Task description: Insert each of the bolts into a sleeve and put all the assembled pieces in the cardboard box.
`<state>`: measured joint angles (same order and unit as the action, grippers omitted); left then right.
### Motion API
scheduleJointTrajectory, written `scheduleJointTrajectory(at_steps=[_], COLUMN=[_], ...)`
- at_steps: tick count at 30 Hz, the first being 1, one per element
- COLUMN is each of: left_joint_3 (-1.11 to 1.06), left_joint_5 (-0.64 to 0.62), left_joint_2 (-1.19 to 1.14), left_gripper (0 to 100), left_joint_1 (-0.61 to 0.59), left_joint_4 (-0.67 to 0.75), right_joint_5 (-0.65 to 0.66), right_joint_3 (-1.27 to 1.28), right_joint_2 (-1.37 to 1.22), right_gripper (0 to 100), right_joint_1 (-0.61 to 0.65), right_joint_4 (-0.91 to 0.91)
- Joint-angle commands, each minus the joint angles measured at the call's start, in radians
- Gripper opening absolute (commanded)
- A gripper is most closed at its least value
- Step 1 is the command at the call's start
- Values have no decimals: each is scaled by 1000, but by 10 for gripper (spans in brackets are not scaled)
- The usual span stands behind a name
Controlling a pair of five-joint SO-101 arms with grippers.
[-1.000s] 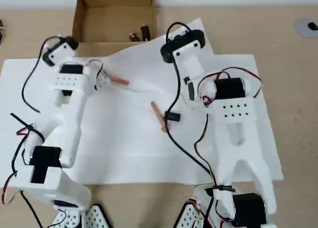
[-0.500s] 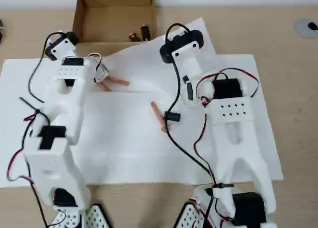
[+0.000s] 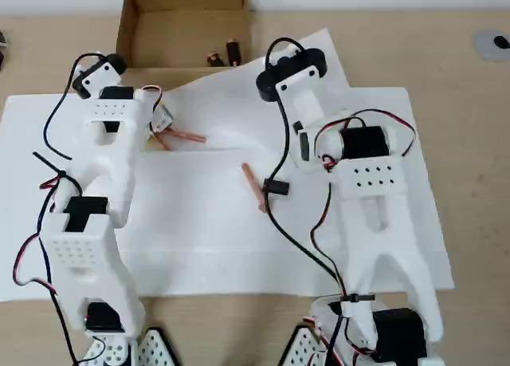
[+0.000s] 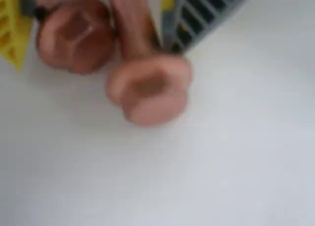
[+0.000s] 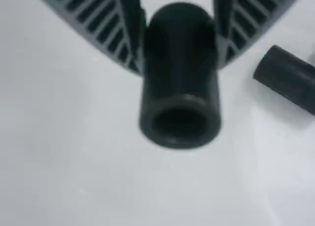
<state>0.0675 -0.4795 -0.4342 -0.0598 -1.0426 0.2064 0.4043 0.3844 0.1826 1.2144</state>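
My left gripper [image 3: 164, 125] [image 4: 93, 48] stands at the sheet's back left, open around the shaft of a copper bolt [image 3: 190, 135] [image 4: 147, 88] whose flanged head sticks out past the fingertips. A second copper bolt [image 3: 162, 140] with a hex head [image 4: 74, 34] lies right beside the yellow finger [image 4: 10, 29]. A third bolt [image 3: 253, 186] lies mid-sheet. My right gripper [image 3: 305, 147] [image 5: 179, 63] is shut on a black sleeve [image 5: 179, 95], open end outward. Another black sleeve [image 3: 276, 186] [image 5: 288, 80] lies close by on the sheet.
The cardboard box [image 3: 131, 31] stands at the back, with assembled pieces [image 3: 223, 57] in its near right corner. A white paper sheet [image 3: 199, 238] covers the table under both arms. Black and red cables trail from each arm.
The left arm's elbow has swung toward the back and its gripper has shifted slightly; a second bolt now shows beside it. The right arm has kept still with the sleeve.
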Motion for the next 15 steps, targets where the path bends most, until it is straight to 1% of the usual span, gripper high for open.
scheduleJointTrajectory(at_steps=[1, 4, 7, 12, 15], left_joint_3=[23, -35, -94, -227, -262], left_joint_5=[5, 11, 11, 11, 6], left_joint_2=[143, 209, 225, 223, 223], left_gripper=[195, 195, 195, 195, 195], left_joint_1=[-37, -64, -87, -87, -66], left_joint_4=[-17, -14, -8, 120, 166], right_joint_5=[11, 11, 11, 11, 11], right_joint_3=[-4, -4, -4, -5, -5], right_joint_2=[5, 5, 5, 5, 5], right_gripper=[11, 11, 11, 11, 11], right_joint_1=[10, 10, 10, 10, 10], right_joint_4=[-17, -17, -17, -17, -12])
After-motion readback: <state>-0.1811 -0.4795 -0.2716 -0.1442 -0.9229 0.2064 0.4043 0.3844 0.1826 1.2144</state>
